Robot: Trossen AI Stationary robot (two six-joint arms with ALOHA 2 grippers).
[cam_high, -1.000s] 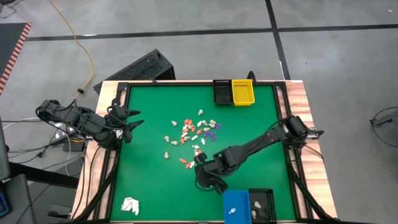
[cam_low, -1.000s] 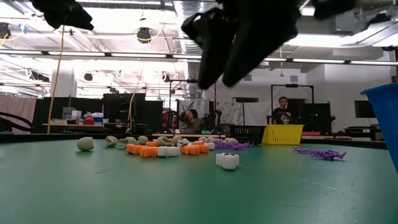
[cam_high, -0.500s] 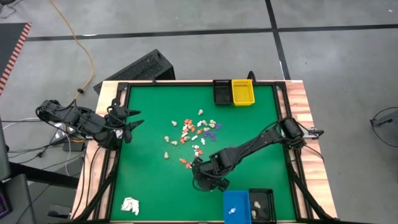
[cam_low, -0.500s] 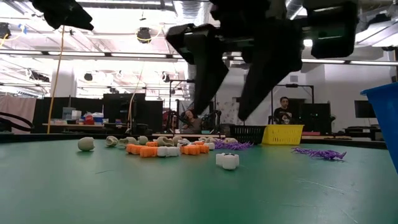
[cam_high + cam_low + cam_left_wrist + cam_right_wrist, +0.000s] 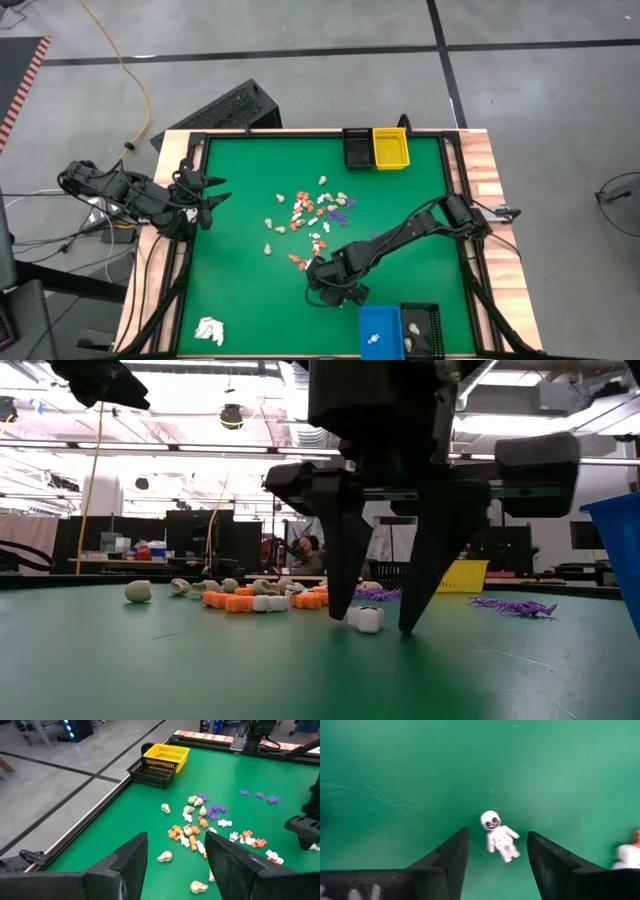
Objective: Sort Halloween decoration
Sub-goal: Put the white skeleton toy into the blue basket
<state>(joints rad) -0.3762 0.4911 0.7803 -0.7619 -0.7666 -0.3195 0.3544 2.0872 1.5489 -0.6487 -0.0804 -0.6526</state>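
The Halloween decoration (image 5: pixel 312 214) lies as a loose scatter of tiny orange, purple, white and cream pieces in the middle of the green table (image 5: pixel 240 290). One white skeleton-like figurine (image 5: pixel 500 840) lies flat on the mat, nearer the front edge and apart from the pile. My right gripper (image 5: pixel 373 623) points down over it, open. One finger stands on each side of the figurine (image 5: pixel 367 619), tips close to the mat and not visibly touching it. My left gripper (image 5: pixel 207 196) waits open at the table's left edge, above the mat.
A black bin (image 5: pixel 358 148) and a yellow bin (image 5: pixel 390 148) stand at the far edge. A blue bin (image 5: pixel 379 330) and a black bin (image 5: pixel 422 330) stand at the near edge, right of my right gripper. A white wad (image 5: pixel 209 330) lies at the near left corner.
My right gripper has come down toward the mat and a little toward the table's left edge, rolling about its own axis. Its fingers, which hung well above the white figurine, now stand on either side of it. The figurine has stayed in place.
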